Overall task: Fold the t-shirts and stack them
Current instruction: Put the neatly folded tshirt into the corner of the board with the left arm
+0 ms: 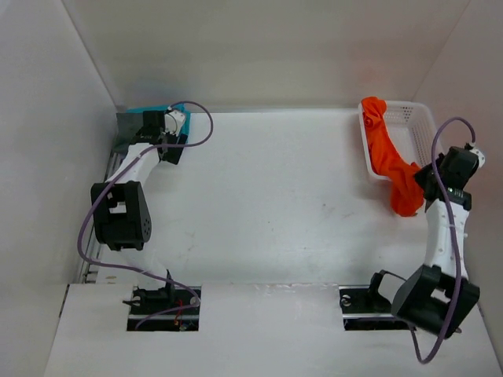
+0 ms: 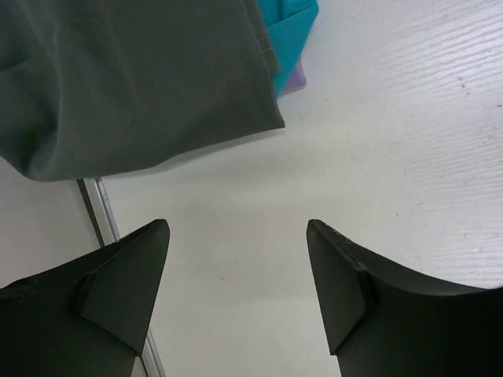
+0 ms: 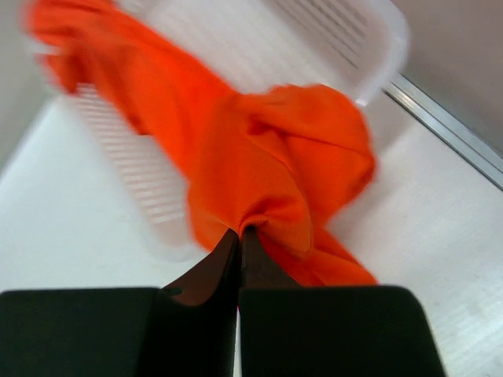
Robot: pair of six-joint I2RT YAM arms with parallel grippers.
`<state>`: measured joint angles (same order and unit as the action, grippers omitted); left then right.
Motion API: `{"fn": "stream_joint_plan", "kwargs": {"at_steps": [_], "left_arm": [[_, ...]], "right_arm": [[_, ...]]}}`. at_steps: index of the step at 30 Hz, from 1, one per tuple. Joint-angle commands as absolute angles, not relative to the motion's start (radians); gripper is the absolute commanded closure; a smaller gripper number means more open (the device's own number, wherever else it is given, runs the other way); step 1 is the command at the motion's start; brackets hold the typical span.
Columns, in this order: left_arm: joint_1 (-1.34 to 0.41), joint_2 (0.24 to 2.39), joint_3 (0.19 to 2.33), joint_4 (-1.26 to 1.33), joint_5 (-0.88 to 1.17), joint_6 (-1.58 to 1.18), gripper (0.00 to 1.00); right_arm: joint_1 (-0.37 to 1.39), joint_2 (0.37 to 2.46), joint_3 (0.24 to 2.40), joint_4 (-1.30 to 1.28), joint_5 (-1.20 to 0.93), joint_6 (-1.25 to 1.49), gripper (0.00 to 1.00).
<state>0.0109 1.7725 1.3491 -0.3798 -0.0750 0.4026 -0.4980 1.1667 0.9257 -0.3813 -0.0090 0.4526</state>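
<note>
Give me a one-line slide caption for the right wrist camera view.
Right gripper, jaws shut on the orange t-shirt, which drapes over the rim of the white basket.

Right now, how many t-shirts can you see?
4. The orange t-shirt drapes over the white basket edge, pinched by the right gripper. The dark grey t-shirt, teal t-shirt and a lavender t-shirt sliver lie piled in the far left corner. More could hide underneath.
</note>
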Motion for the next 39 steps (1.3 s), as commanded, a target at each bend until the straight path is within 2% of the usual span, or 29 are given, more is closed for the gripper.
{"fn": "stream_joint_plan", "kwargs": {"at_steps": [1,7,10,14,17,20,26,29,31,35,36,39], "left_arm": [[0.024,1.687,1.362,-0.377,-0.06,0.387,0.3],[0.047,1.646,1.351,-0.387,-0.054,0.373,0.29],[0.073,1.611,1.336,-0.393,-0.019,0.353,0.28],[0.12,1.585,1.339,-0.413,0.018,0.322,0.28],[0.156,1.569,1.35,-0.422,0.034,0.304,0.28],[0.185,1.551,1.353,-0.422,0.049,0.285,0.28],[0.196,1.525,1.333,-0.425,0.087,0.29,0.28],[0.185,1.513,1.319,-0.425,0.104,0.304,0.26],[0.171,1.5,1.309,-0.425,0.107,0.324,0.26],[0.104,1.448,1.273,-0.463,0.12,0.408,0.25],[0.073,1.427,1.255,-0.492,0.13,0.448,0.25],[-0.075,1.352,1.178,-0.633,0.179,0.569,0.26]], "right_arm": [[-0.418,0.988,1.027,-0.321,0.001,0.485,1.0],[-0.124,0.874,1.302,-0.34,0.054,0.528,1.0],[0.153,0.911,1.501,-0.344,0.092,0.528,1.0],[0.593,1.043,1.724,-0.324,0.248,0.408,0.98],[0.815,1.165,1.842,-0.31,0.29,0.309,0.96],[0.884,1.247,1.893,-0.316,0.297,0.273,0.94],[0.693,1.275,1.772,-0.38,0.302,0.423,0.9],[0.578,1.304,1.686,-0.461,0.284,0.478,0.77],[0.504,1.328,1.613,-0.515,0.293,0.491,0.62],[0.413,1.324,1.445,-0.558,0.296,0.495,0.25],[0.412,1.31,1.409,-0.554,0.298,0.495,0.0],[0.412,1.263,1.274,-0.551,0.291,0.509,0.0]]}}
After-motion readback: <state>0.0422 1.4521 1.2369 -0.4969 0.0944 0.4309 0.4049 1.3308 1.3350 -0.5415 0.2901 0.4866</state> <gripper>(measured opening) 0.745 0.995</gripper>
